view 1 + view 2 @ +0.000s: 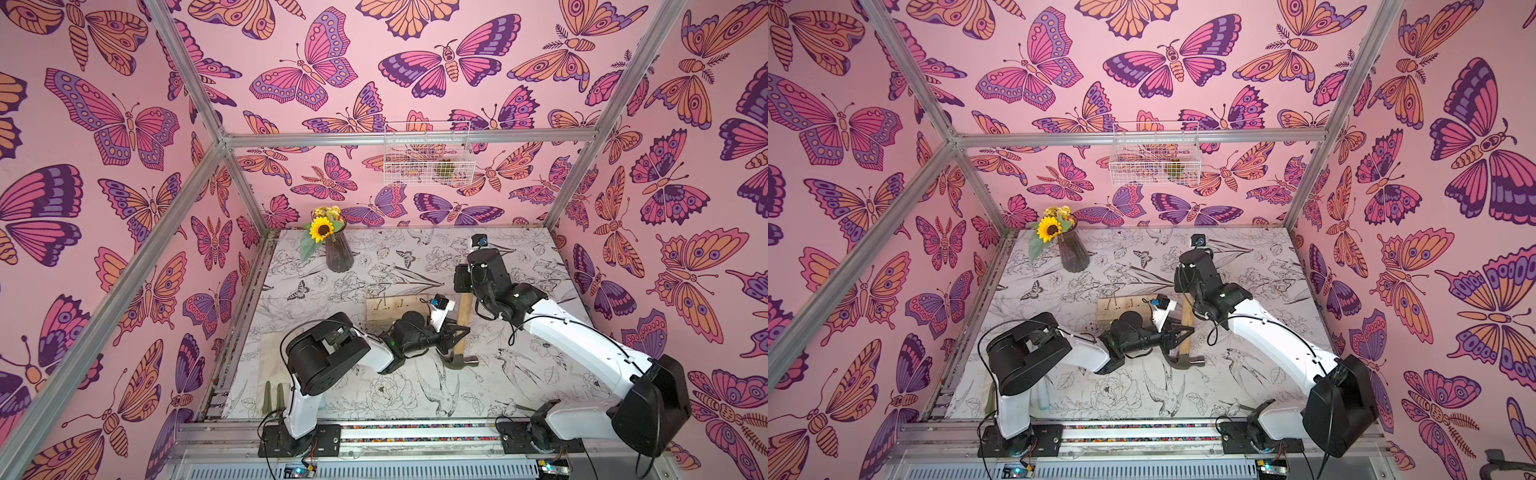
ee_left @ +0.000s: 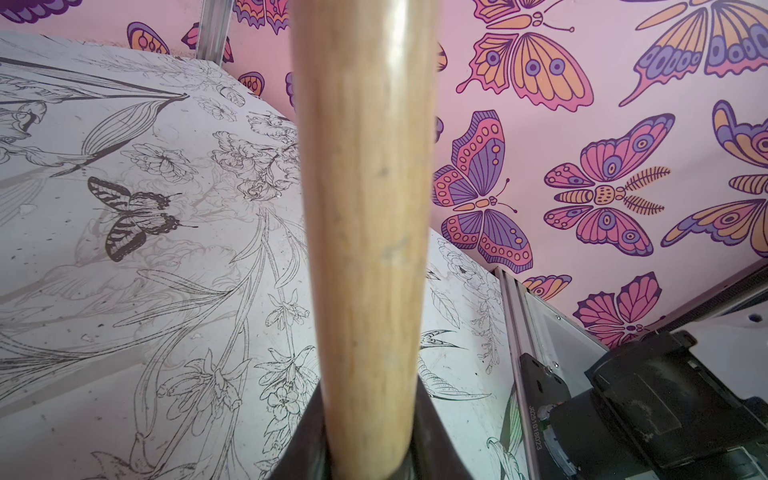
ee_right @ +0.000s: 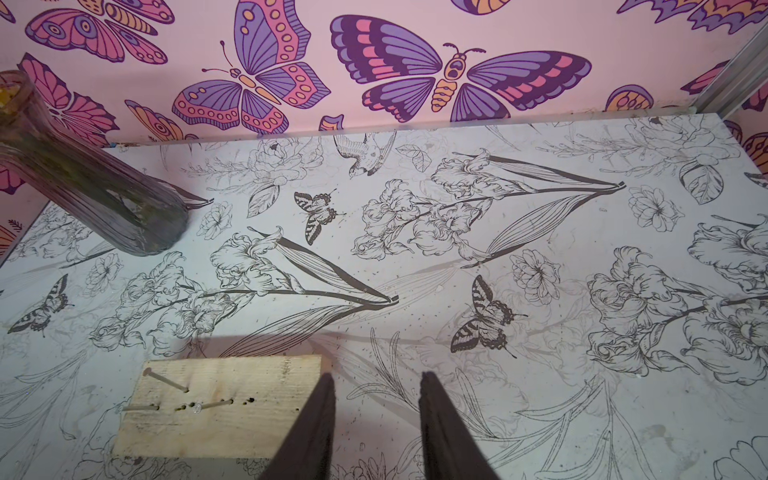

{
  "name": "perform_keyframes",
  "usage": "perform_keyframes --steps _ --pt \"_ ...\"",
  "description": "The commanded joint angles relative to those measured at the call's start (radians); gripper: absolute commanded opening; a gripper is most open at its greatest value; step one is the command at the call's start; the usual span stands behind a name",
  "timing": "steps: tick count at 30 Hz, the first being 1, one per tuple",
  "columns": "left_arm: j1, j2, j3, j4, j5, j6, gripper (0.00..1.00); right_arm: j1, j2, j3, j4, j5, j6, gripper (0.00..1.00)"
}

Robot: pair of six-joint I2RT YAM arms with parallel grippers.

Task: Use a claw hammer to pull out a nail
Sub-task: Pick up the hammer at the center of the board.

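Over the counter [image 1: 519,374], the hammer [image 1: 464,309] is found just beside the board [image 1: 382,311]. Its long axis is laid front to back, with the steel head pointed toward the robot and the handle end toward the back wall. It is judged stiff and head-heavy, with smooth wood that could slip, so a hold far up the handle is favoured for leverage. The handle is clamped near the head by the left claw [image 1: 457,334]. The right claw [image 3: 376,376] is closed on the end of the handle. Leaning nails [image 3: 166,380] are seen in the board.
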Motion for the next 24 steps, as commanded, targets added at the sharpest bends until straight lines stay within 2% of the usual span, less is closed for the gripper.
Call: perform_keyframes --steps 1,5,10,11,15,17,24 --pt "-0.006 -0.034 -0.032 -0.013 -0.004 0.072 0.0 -0.005 -0.013 -0.021 -0.018 0.03 -0.004 0.0" --pt "-0.006 -0.04 -0.041 -0.005 -0.011 0.071 0.0 -0.004 -0.067 -0.057 -0.008 0.05 0.066 0.0" --pt "-0.005 -0.045 -0.054 0.013 -0.015 0.058 0.0 -0.006 -0.187 -0.236 0.262 -0.094 -0.063 0.0" --pt "-0.006 -0.046 -0.058 0.018 -0.015 0.053 0.04 -0.006 -0.206 -0.255 0.287 -0.112 -0.078 0.0" --pt "-0.005 -0.063 -0.087 0.054 -0.024 0.037 0.3 -0.005 -0.259 -0.283 0.315 -0.134 -0.132 0.0" --pt "-0.004 -0.077 -0.106 0.07 -0.03 0.033 0.4 -0.005 -0.287 -0.301 0.341 -0.168 -0.159 0.0" --pt "0.021 -0.184 -0.206 0.092 -0.07 0.035 0.49 -0.006 -0.355 -0.356 0.431 -0.25 -0.2 0.0"
